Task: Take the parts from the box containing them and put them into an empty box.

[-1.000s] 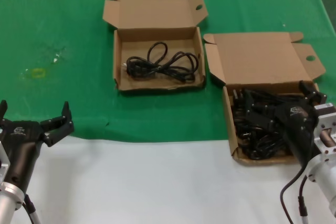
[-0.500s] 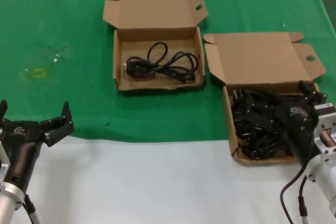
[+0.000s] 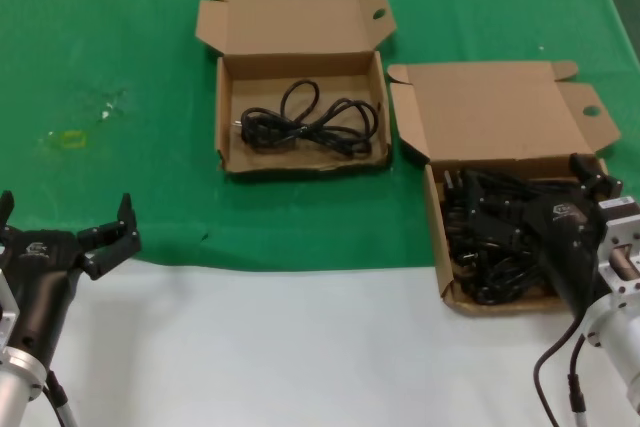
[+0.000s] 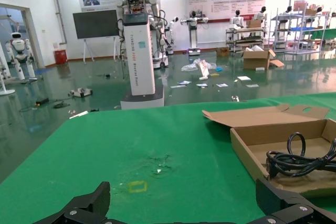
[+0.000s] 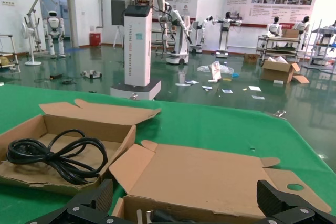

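1. The right gripper (image 3: 545, 209) is above the box containing them (image 3: 500, 137), directly over the pile of black parts (image 3: 480, 247). In the right wrist view its two fingers (image 5: 84, 205) stand spread wide apart, one toward each side of that box; neither tip touches the parts.
2. The box containing them sits on the green cloth (image 3: 120, 47) of the table (image 3: 300, 347), at the cloth's near edge. Its tall lid panel stands open behind the tray, and a round hole shows in the side flap.
3. The parts are tangled black cables with plugs; they fill most of the tray.
4. The other box (image 3: 300, 22) lies just beside the box containing them, on the side toward the robot's left and farther back from the robot. The two boxes are close but apart. Its short, wide lid is open and also has a round hole in a flap.
5. One coiled black cable (image 3: 305, 125) already lies flat on the floor of this second box.
6. The left gripper (image 3: 65, 237) is parked well apart from the box containing them, at the near edge of the green cloth. Its fingers (image 4: 84, 208) are spread and hold nothing.
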Tool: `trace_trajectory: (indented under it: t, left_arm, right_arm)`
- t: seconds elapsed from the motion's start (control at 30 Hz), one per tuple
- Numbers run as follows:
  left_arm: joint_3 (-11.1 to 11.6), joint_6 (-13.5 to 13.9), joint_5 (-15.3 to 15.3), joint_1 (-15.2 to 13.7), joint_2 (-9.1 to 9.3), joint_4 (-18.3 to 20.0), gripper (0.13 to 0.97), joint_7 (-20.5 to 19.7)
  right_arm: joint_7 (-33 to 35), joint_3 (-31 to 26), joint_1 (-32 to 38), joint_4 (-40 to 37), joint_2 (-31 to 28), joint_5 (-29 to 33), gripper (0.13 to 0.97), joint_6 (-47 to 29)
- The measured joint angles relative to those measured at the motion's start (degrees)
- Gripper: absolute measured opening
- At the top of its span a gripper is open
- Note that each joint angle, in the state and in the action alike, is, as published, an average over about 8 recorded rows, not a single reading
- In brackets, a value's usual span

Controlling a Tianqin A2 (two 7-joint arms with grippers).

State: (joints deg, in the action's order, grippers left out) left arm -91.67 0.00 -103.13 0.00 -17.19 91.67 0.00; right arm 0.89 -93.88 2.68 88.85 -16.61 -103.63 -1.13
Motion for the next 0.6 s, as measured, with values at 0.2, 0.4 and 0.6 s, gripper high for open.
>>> trace_trajectory:
  t: [0.2,0.4,0.6]
  left_arm:
    - [0.0,0.0,0.0,0.0,0.0,0.0,0.966,0.0]
    - [0.0,0.0,0.0,0.0,0.0,0.0,0.966,0.0]
    - [0.0,0.0,0.0,0.0,0.0,0.0,0.966,0.0]
  right_arm:
    - [0.0,0.0,0.0,0.0,0.0,0.0,0.966,0.0]
    - [0.0,0.0,0.0,0.0,0.0,0.0,0.966,0.0]
    - [0.0,0.0,0.0,0.0,0.0,0.0,0.966,0.0]
